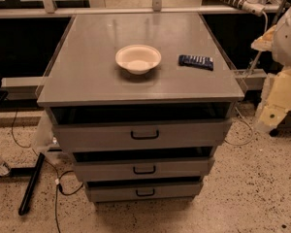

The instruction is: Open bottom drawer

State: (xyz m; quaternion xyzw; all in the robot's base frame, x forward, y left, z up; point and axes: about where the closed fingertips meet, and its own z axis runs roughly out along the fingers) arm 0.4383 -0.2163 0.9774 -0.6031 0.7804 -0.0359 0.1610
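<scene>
- One grey metal cabinet (136, 89) stands on a speckled floor (252, 193); it has three drawers stacked one above another, each with one black loop handle at centre.
- One white bowl (138, 58) sits upright near the middle of the cabinet top; one dark blue packet (196, 61) lies flat to its right, apart from it.
- One black bar (31, 183) lies on the floor to the left of the cabinet; thin cables run beside it.
- The bottom drawer (111, 193) is the lowest of the three, just above the floor; its grey front looks the narrowest and shortest; its handle (145, 192) is the smallest; a dark gap shows along the upper edge of the front.
- One gripper (276, 103) appears at the right edge of the view, pale and yellowish, beside the cabinet's right side; it touches nothing and is well apart from the bottom drawer; it is wide open.
</scene>
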